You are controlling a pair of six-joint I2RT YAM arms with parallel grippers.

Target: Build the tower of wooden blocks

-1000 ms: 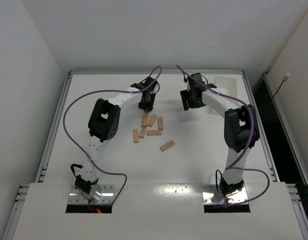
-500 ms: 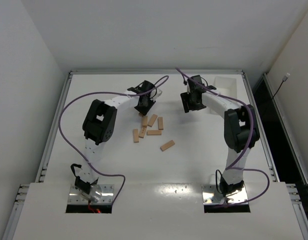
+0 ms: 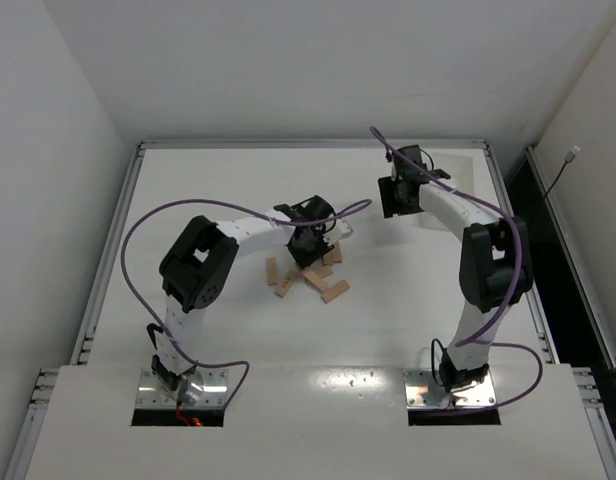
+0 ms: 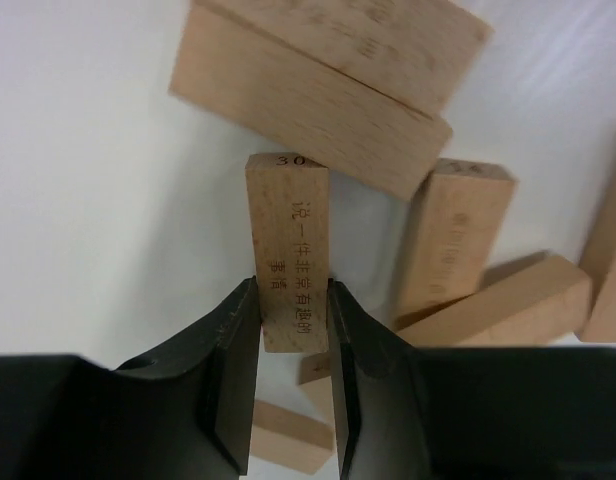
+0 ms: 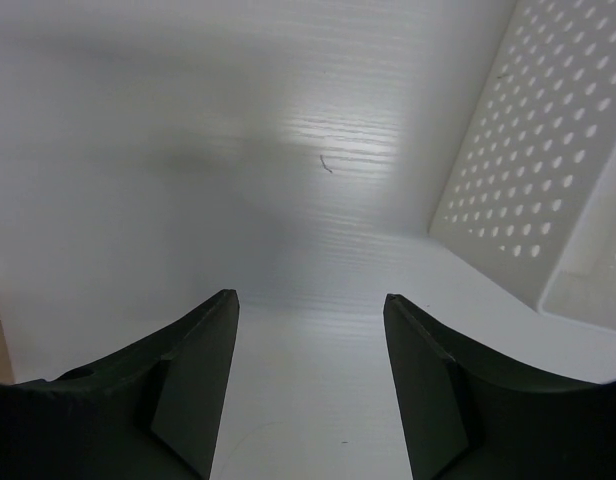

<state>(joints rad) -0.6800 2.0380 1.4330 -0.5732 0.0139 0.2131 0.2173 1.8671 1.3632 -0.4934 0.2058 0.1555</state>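
I see the wood blocks (image 3: 285, 284) in a loose heap mid-table, well apart from the left rail of the table (image 3: 188, 180), so there's room on that side. My left gripper (image 4: 293, 300) is down in the heap, clamped on a single block (image 4: 288, 215). Neighbours crowd it ahead and to the right. From above, the wrist hides that grip. My right gripper (image 5: 308, 298) hangs half-spread and holds nothing, near the white perforated tray (image 5: 548, 150), whose wall is cut off by the wrist view.

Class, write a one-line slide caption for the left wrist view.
Left gripper shut on one wood block, other blocks scattered beyond.
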